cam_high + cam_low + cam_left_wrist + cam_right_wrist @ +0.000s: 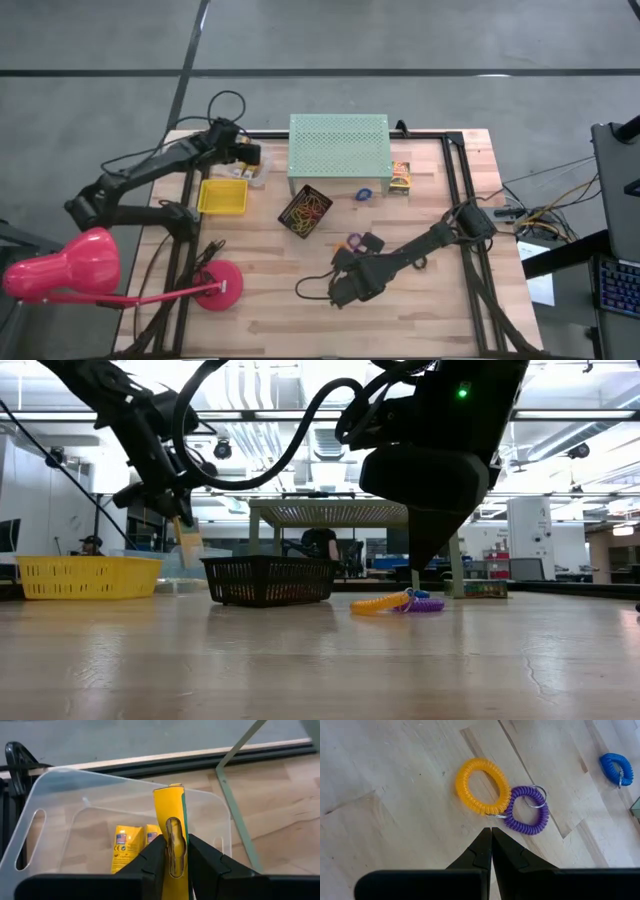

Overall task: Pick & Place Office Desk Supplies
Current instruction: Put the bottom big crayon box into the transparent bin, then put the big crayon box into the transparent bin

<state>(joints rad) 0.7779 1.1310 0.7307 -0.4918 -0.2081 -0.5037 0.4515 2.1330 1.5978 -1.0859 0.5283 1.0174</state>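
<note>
Yellow box [170,820] stands upright, pinched in the left tool [172,852], over a clear bin [50,785] at upper left of the high view; two more yellow boxes [132,845] lie inside the bin. Orange coil band [482,786] and purple coil band [527,811], touching each other, lie on the counter [385,830] just ahead of the right tool [491,837], whose tips are closed on nothing. A blue coil band [616,766] lies well apart, upper right.
</note>
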